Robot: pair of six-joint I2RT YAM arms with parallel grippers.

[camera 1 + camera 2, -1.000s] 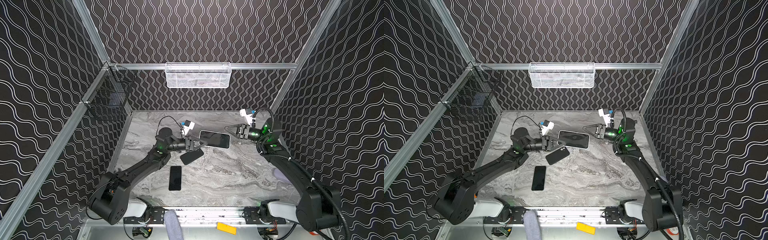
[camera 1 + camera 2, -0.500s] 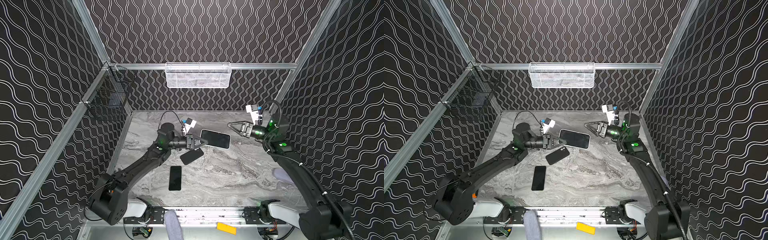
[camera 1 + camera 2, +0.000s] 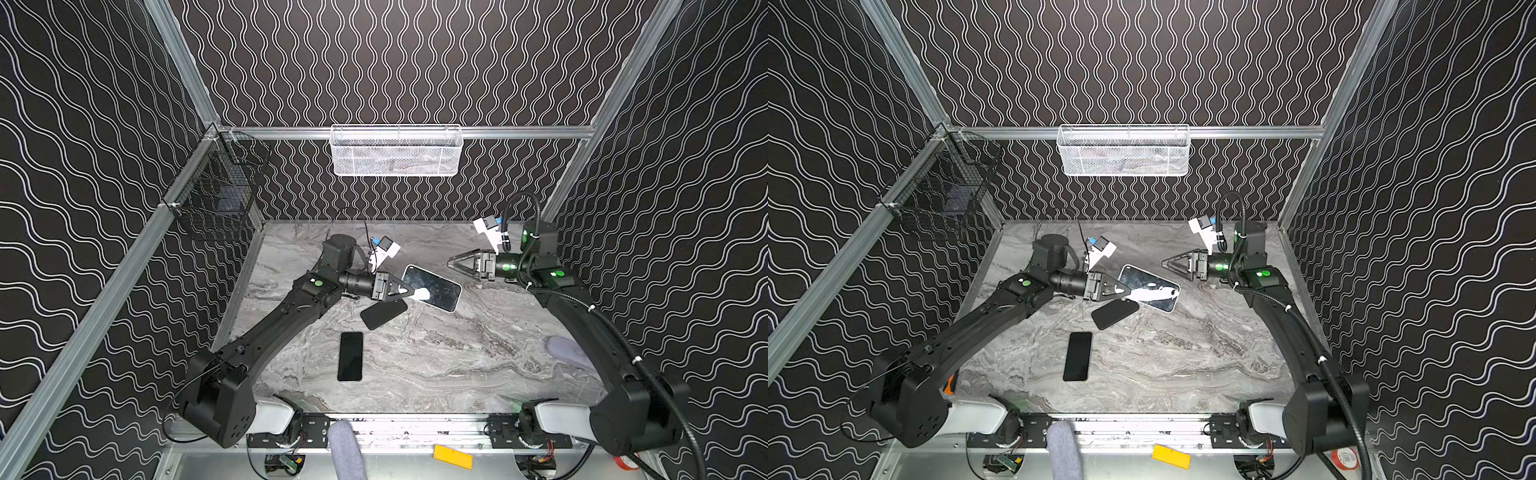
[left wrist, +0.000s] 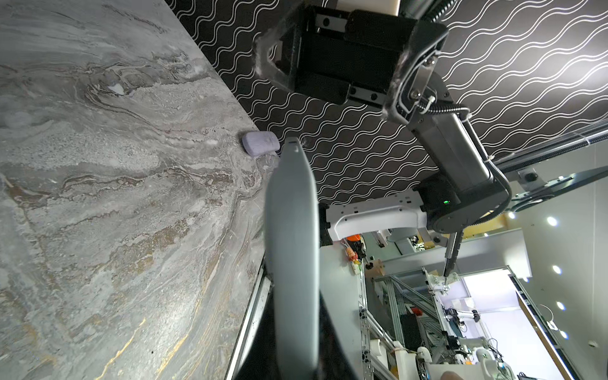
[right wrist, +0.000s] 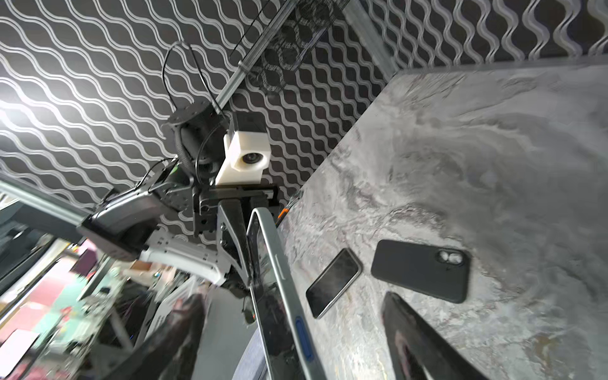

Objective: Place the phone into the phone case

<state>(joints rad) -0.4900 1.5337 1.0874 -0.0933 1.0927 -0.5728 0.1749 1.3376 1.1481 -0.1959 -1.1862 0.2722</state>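
A robotics lab, and within it a walled-in recording cell. Black panels with white wavy lines (image 3: 395, 62) on aluminium rails (image 3: 519, 132) box in a marble-patterned tabletop (image 3: 457, 353), with a left arm (image 3: 291, 316) and a right arm (image 3: 582, 324) mounted at its front edge. Past the open front, the left wrist view shows more of the room: metal racks (image 4: 404, 296), ceiling spotlights (image 4: 552, 221) and cluttered workbenches (image 4: 460, 355).

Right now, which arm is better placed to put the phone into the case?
Left. The left gripper is shut on the phone and holds it in the air well above the phone case. The right gripper is open, empty and off to the side.
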